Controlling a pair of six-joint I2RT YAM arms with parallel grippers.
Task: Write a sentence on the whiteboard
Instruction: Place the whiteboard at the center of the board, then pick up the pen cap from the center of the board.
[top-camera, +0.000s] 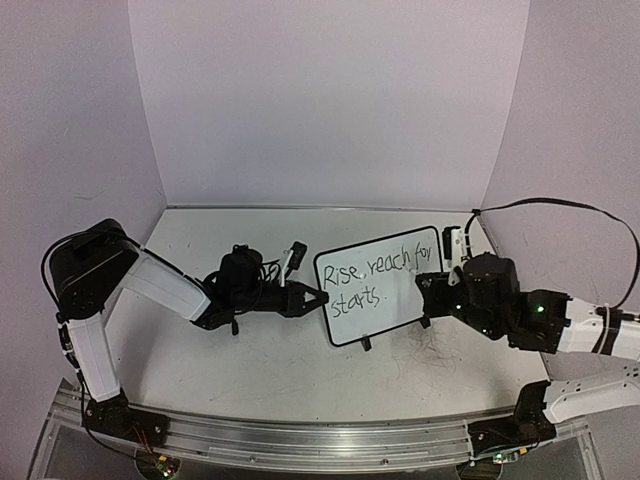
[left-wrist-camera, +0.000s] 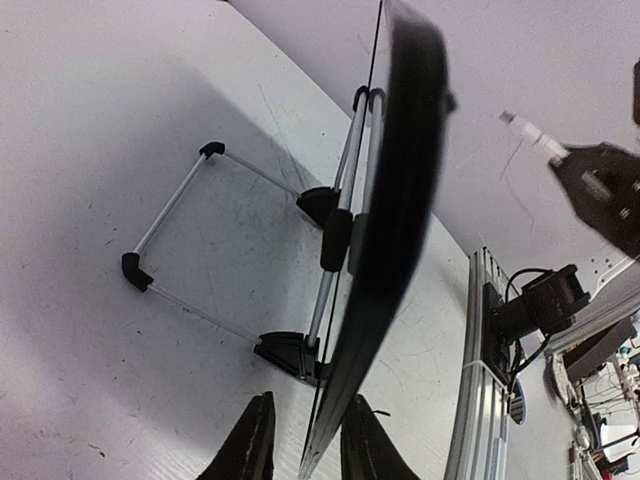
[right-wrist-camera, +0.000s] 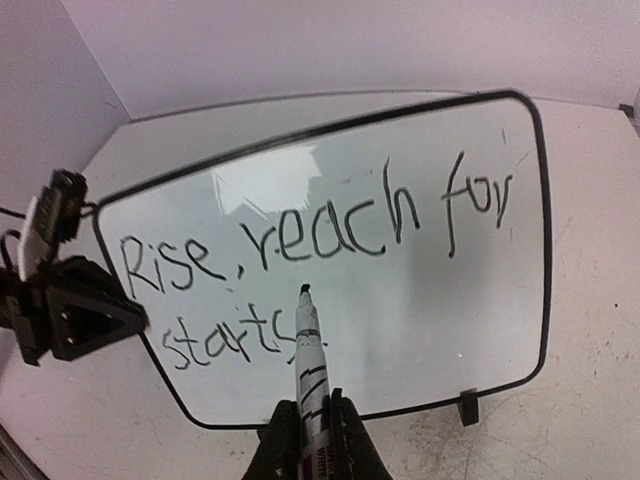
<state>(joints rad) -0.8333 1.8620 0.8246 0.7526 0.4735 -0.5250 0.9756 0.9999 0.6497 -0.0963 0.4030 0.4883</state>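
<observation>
Glossy whiteboard (right-wrist-camera: 400, 330), scuffed matt tabletop (top-camera: 270, 370), metal stand (left-wrist-camera: 170, 205).

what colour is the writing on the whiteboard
Black. The sentence is thin black handwriting on the whiteboard, clearest in the right wrist view.

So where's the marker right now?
The marker stands bottom centre in the right wrist view, clamped in the right gripper, tip close to the whiteboard just after "starts".

Robotics lab cell, I'd say: aluminium rail (top-camera: 300, 440) along the bench (top-camera: 270, 370) near edge, pale panels (top-camera: 330, 100) boxing the far corners.
</observation>
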